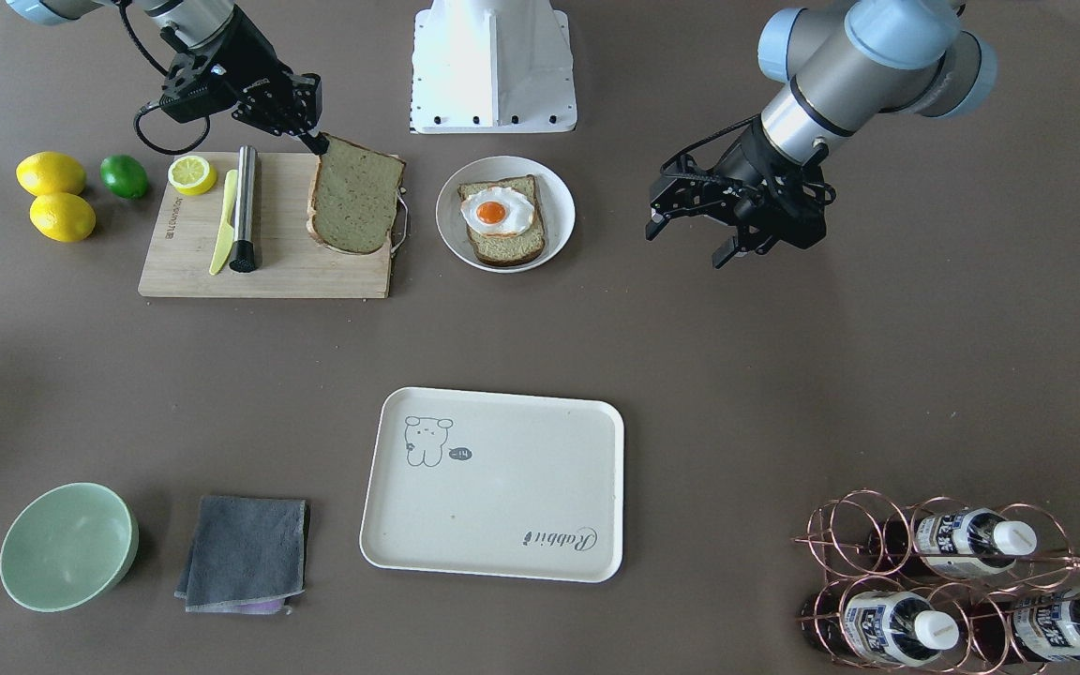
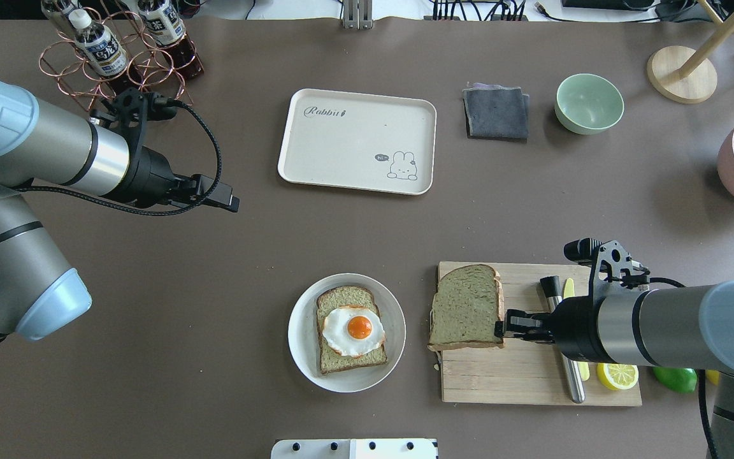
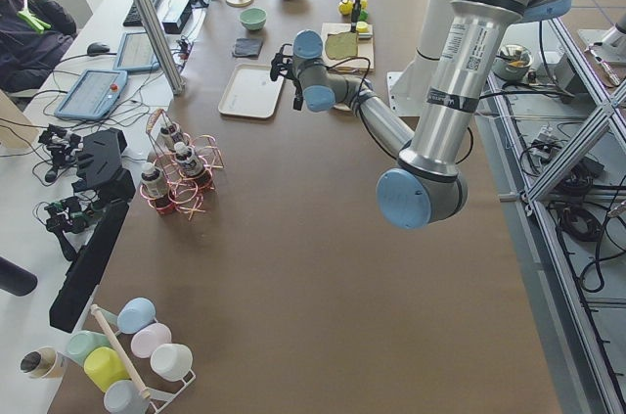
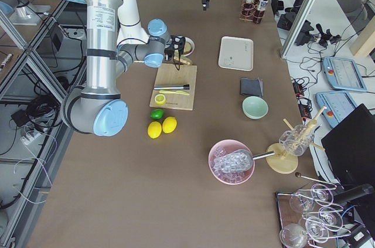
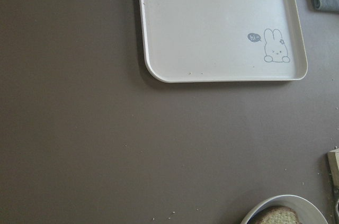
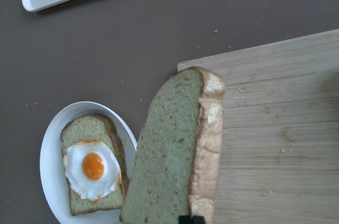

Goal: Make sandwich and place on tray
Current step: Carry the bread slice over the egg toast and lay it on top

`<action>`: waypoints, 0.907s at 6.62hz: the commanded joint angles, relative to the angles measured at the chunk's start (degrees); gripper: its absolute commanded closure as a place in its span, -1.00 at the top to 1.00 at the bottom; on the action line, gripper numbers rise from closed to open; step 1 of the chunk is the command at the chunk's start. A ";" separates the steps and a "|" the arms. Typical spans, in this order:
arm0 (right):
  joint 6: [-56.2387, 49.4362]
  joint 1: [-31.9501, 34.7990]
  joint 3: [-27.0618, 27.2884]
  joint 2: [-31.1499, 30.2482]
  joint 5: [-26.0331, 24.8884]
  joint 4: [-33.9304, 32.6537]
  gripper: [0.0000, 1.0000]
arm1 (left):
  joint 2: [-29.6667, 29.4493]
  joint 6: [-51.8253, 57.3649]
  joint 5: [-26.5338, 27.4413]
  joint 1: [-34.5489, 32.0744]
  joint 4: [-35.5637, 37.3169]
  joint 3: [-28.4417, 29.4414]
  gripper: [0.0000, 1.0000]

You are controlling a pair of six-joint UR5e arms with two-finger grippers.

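One bread slice (image 2: 349,360) with the fried egg (image 2: 354,329) on top lies on a round white plate (image 2: 297,319) at the table's near middle. My right gripper (image 2: 501,325) is shut on one edge of the second bread slice (image 2: 467,306). It holds the slice tilted above the left end of the wooden cutting board (image 2: 507,376), as the right wrist view (image 6: 175,150) shows. The cream tray (image 2: 357,140) lies bare at the far middle. My left gripper (image 1: 690,239) is open and empty, above bare table to the left of the plate and tray.
On the board lie a metal cylinder (image 2: 564,344), a yellow-green knife (image 1: 224,220) and a lemon half (image 2: 617,376). Two lemons (image 1: 51,173) and a lime (image 1: 124,175) sit beside it. A grey cloth (image 2: 496,113), green bowl (image 2: 589,103) and bottle rack (image 2: 118,57) stand at the far side.
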 commanded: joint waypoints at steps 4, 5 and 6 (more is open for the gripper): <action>-7.61 -5.38 -8.89 15.46 -5.70 -0.32 -1.00 | -0.07 0.44 -0.09 -0.09 -0.09 -0.03 0.96; -9.36 -6.79 -9.87 16.88 -7.37 -0.40 -1.00 | -0.16 0.44 0.00 -0.09 -0.09 0.23 0.96; -14.42 -7.84 -12.49 19.42 -8.69 -0.32 -1.00 | -0.07 0.27 0.00 -0.09 -0.09 0.15 0.96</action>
